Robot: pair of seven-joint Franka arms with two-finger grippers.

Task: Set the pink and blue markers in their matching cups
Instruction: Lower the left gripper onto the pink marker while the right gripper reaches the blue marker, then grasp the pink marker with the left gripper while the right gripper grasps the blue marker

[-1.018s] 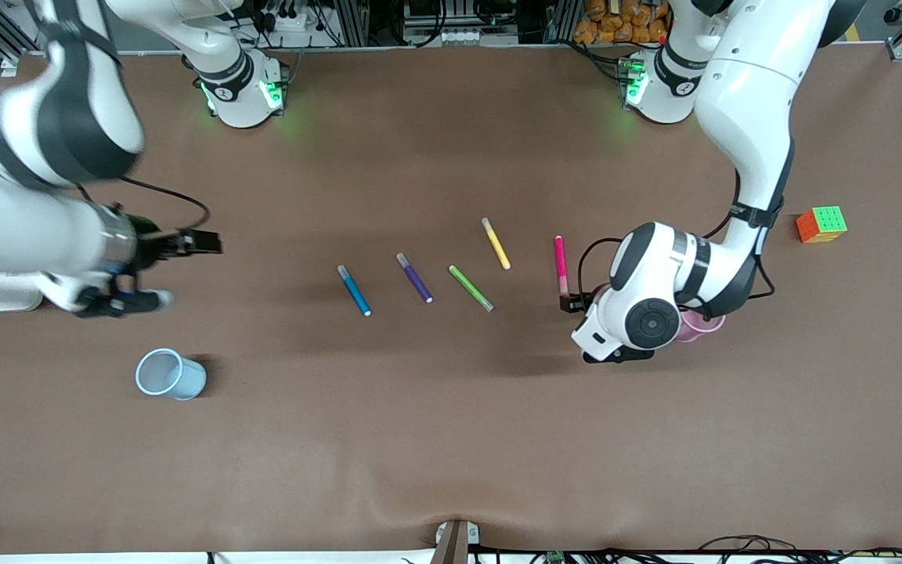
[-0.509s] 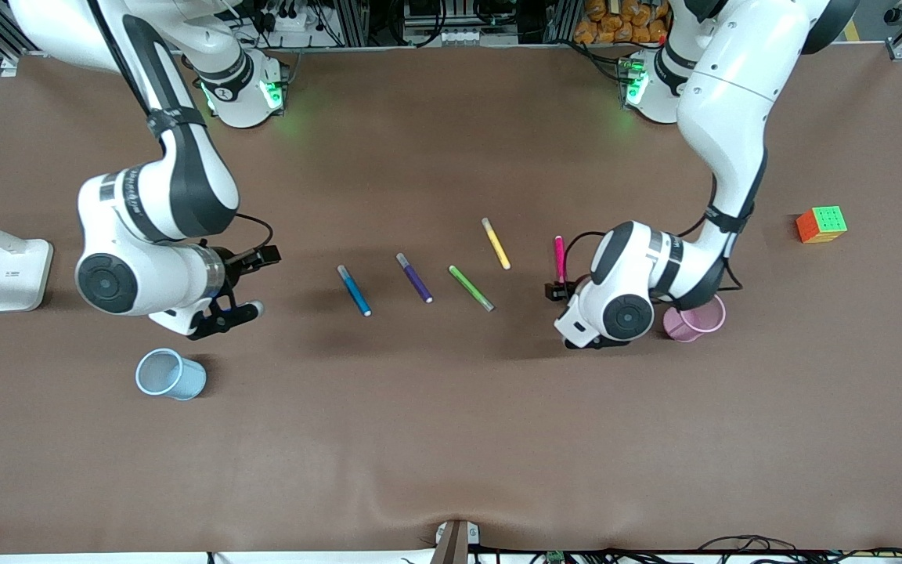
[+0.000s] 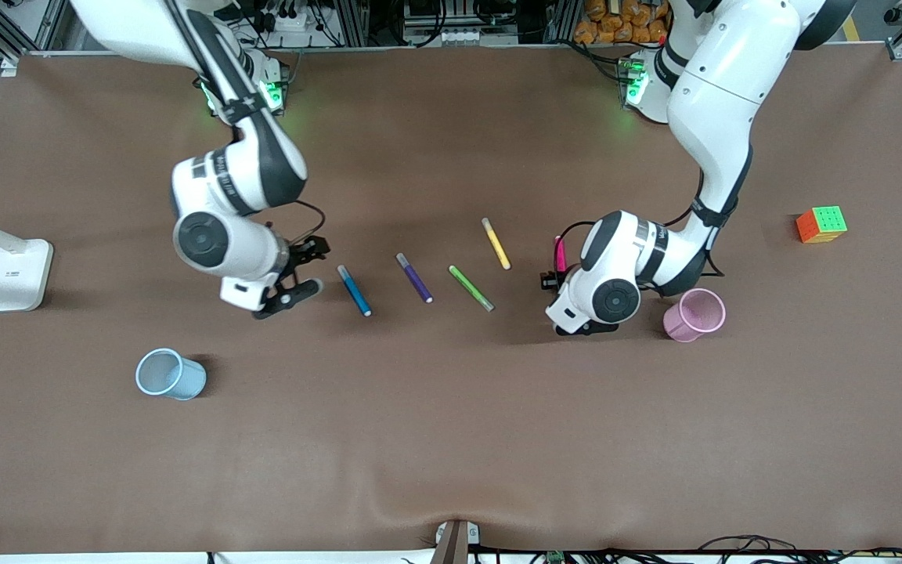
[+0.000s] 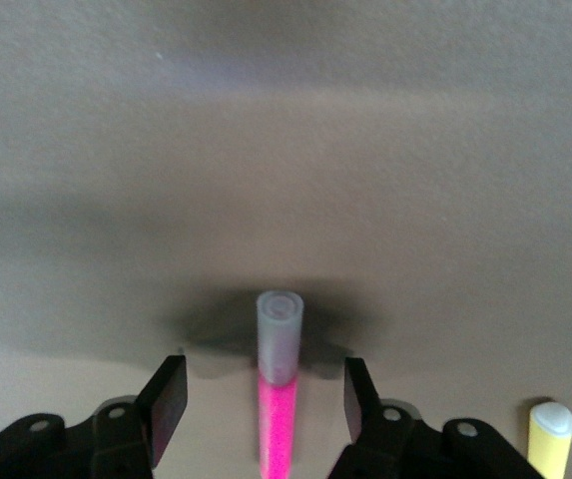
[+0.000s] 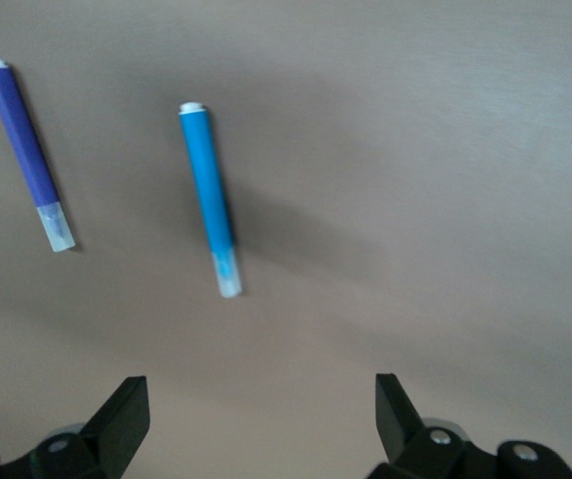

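Note:
The pink marker (image 3: 560, 251) lies on the table, partly hidden under my left arm. In the left wrist view its pink body (image 4: 278, 431) and grey end lie between the fingers of my open left gripper (image 4: 264, 407), one finger on each side and neither touching it. In the front view my left gripper (image 3: 557, 286) is over this marker, beside the pink cup (image 3: 694, 315). The blue marker (image 3: 354, 290) lies just beside my open, empty right gripper (image 3: 304, 278). In the right wrist view the blue marker (image 5: 209, 190) is ahead of the gripper (image 5: 261, 414). The blue cup (image 3: 171, 374) stands nearer the front camera.
A purple marker (image 3: 414, 277), a green marker (image 3: 470, 287) and a yellow marker (image 3: 496, 244) lie in a row between the blue and pink ones. A colour cube (image 3: 820, 224) sits toward the left arm's end. A white lamp base (image 3: 16, 274) stands at the right arm's end.
My right arm has swung in from the right arm's end of the table to beside the blue marker. My left gripper has come down lower over the pink marker.

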